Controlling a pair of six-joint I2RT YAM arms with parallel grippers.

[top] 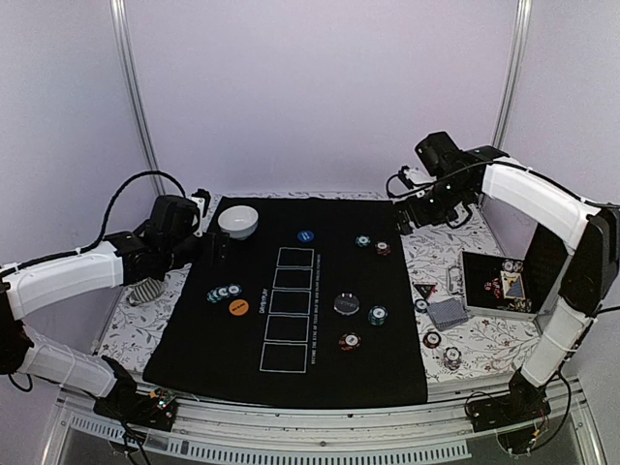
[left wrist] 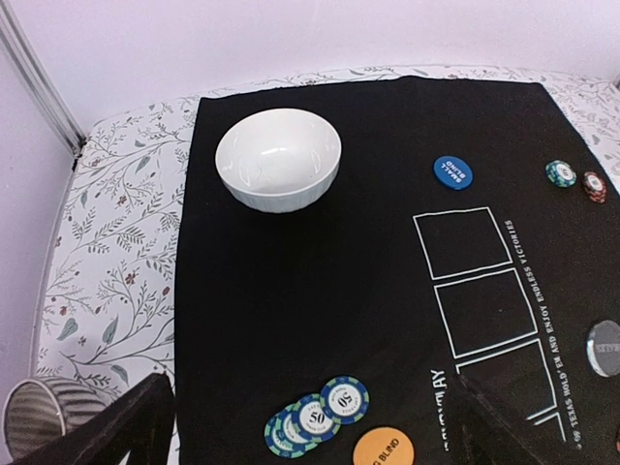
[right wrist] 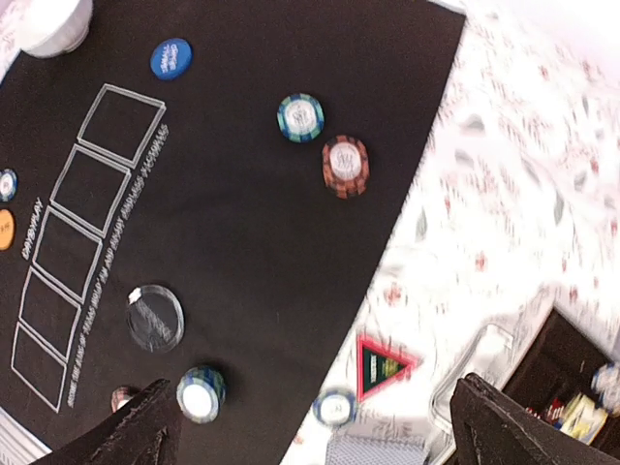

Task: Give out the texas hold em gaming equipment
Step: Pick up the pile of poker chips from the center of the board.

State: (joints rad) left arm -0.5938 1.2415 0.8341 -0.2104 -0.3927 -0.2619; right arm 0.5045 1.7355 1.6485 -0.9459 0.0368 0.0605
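On the black mat (top: 291, 320) lie the poker pieces. A fan of blue chips (left wrist: 320, 415) and an orange button (left wrist: 383, 449) lie on the mat between the fingers of my open left gripper (left wrist: 315, 431), which hovers above them. My right gripper (right wrist: 325, 436) hangs open and empty over the mat's right edge. Above it in the right wrist view lie a teal chip stack (right wrist: 300, 116) and a red one (right wrist: 346, 165). A black-red triangle (right wrist: 383, 365), a blue chip (right wrist: 332, 407) and the card deck (top: 448, 313) lie off the mat on the right.
A white bowl (top: 237, 221) stands at the mat's far left corner. A blue button (top: 306, 235), a clear dealer disc (top: 347, 303) and two more chip stacks (top: 377, 315) lie on the mat. An open case (top: 499, 286) with chips sits at the right.
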